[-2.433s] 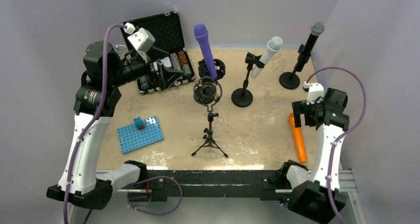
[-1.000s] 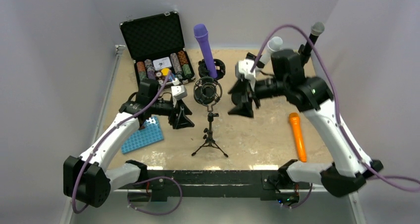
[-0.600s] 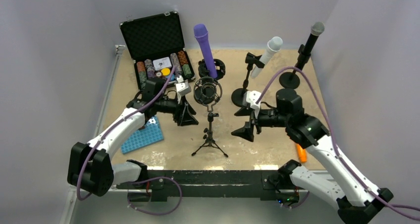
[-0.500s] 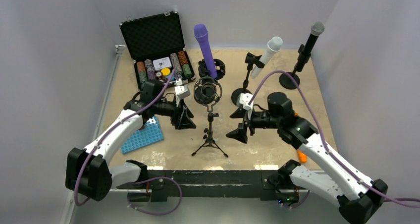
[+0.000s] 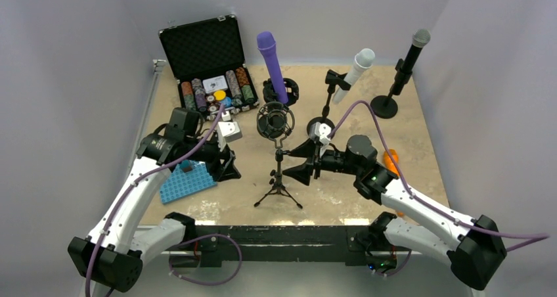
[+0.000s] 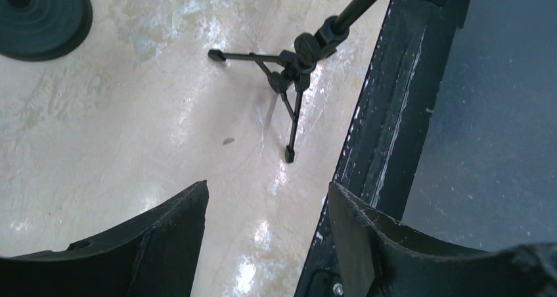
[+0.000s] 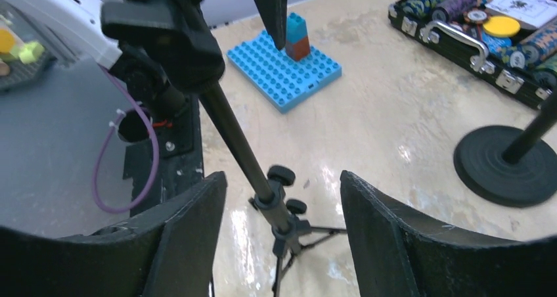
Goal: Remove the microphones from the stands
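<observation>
A purple microphone [image 5: 270, 64] stands upright behind the black shock mount [image 5: 274, 121] that tops a small tripod stand [image 5: 278, 179]; I cannot tell which holder carries it. My right gripper [image 5: 299, 161] is open just right of the tripod pole, level with its middle. In the right wrist view the pole [image 7: 253, 172] runs between the open fingers [image 7: 187, 238] of the right gripper [image 7: 282, 205], apart from both. My left gripper [image 5: 227, 165] is open and empty, left of the tripod. Its wrist view shows the left gripper [image 6: 266, 208] with the tripod legs [image 6: 292, 73] ahead.
A white microphone [image 5: 355, 67] and a black microphone [image 5: 412, 50] sit on round-base stands at the back right. An orange microphone [image 5: 391, 158] lies behind my right arm. A blue studded plate [image 5: 184, 182] lies under my left arm. An open poker-chip case [image 5: 210, 67] stands back left.
My right arm has swung left, bringing its open gripper up to the tripod pole. My left gripper has come down and toward the front of the table.
</observation>
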### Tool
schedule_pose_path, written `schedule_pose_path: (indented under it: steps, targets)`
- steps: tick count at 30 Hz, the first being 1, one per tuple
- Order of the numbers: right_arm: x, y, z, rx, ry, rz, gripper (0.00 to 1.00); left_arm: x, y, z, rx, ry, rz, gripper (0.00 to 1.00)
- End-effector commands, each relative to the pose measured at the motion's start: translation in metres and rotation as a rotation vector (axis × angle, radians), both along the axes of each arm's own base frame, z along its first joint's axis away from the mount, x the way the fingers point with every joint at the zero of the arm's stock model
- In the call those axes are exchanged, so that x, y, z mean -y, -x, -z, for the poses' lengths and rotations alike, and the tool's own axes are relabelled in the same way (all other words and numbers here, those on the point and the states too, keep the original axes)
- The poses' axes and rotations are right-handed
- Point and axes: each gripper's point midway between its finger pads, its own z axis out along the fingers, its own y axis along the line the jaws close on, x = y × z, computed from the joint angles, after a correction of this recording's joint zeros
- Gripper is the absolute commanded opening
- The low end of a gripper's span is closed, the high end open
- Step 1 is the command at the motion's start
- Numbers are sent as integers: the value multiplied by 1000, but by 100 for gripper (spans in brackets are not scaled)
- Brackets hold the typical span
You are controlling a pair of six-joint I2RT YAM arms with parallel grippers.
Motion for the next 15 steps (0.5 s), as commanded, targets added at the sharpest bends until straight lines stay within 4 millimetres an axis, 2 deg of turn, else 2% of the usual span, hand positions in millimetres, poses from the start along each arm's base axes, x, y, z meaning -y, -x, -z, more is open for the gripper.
schedule_pose_path:
  steps: [1, 4, 15]
  targets:
    - [-19, -1, -34, 53, -148, -3, 67, -14, 6, -10, 28, -69, 0, 71]
    - [-28, 4, -37, 38, -165, -49, 63, -16, 7, -10, 21, -84, 7, 71]
    - [-38, 8, -43, 68, -139, -128, 31, -16, 7, -8, 37, -83, 9, 71]
